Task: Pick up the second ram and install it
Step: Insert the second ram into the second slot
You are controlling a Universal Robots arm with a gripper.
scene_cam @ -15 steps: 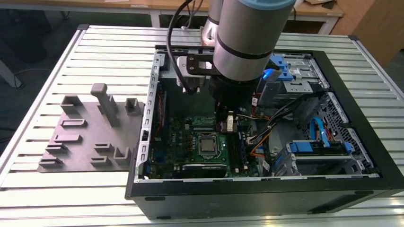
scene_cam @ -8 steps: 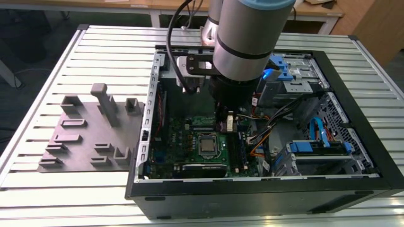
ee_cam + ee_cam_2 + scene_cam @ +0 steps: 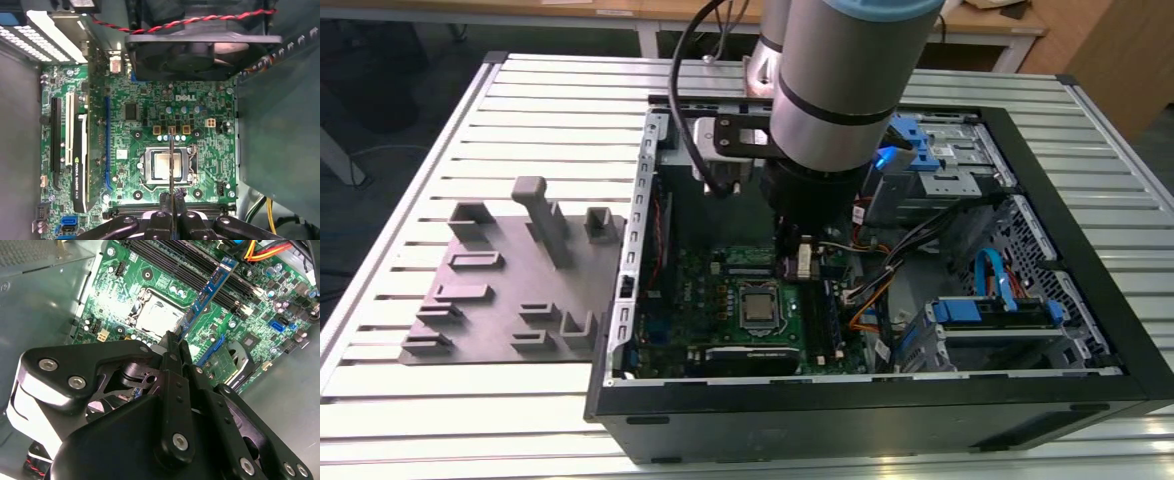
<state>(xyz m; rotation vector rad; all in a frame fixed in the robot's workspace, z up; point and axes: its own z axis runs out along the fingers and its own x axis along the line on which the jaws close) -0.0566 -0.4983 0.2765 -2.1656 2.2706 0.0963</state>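
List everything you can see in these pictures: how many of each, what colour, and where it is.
memory stick: one, blue-edged, in the gripper, over the motherboard
motherboard: one, green, inside the computer case
processor: one, silver, mid-motherboard
fan: one, black, at the case wall
computer case: one, black, open, on the table
tray: one, gray, with upright blocks, at the exterior view's left of the case
table: one, silver slatted metal, under everything
arm: one, gray, reaching down into the case
gripper: one, black, shut on the memory stick
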